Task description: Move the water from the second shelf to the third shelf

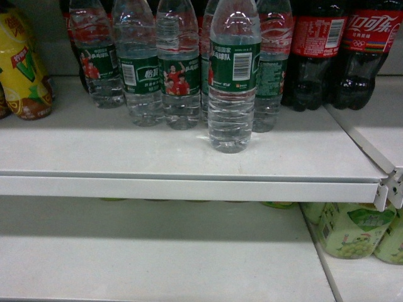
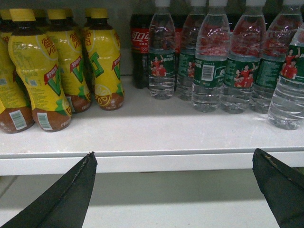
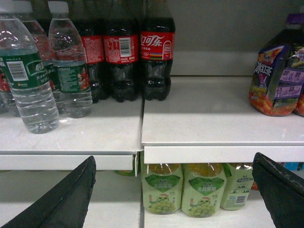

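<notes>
Upper shelf: white board across the middle of the head frame; it carries all the bottles in the upper half.
Lower shelf: white board along the bottom of the head frame, bare in its centre and left.
Cola bottles: dark, red labels, upper right of the head frame, at the back of the upper shelf.
Yellow drink bottles: upper left of my left wrist frame, standing in a cluster on the upper shelf.
Green grape drink bottles: lower centre of my right wrist frame, under the upper shelf.
Purple drink pack: right edge of my right wrist frame, on the upper shelf.
Water: clear ribbed bottle, green label with barcode facing me; upright, centre of the head frame, nearest the shelf's front edge, ahead of the row of like bottles.
Left gripper: my fingers spread wide at the bottom corners of the left wrist frame, holding nothing, below the shelf lip.
Right gripper: fingers likewise spread wide, holding nothing, at the bottom corners of the right wrist frame.
</notes>
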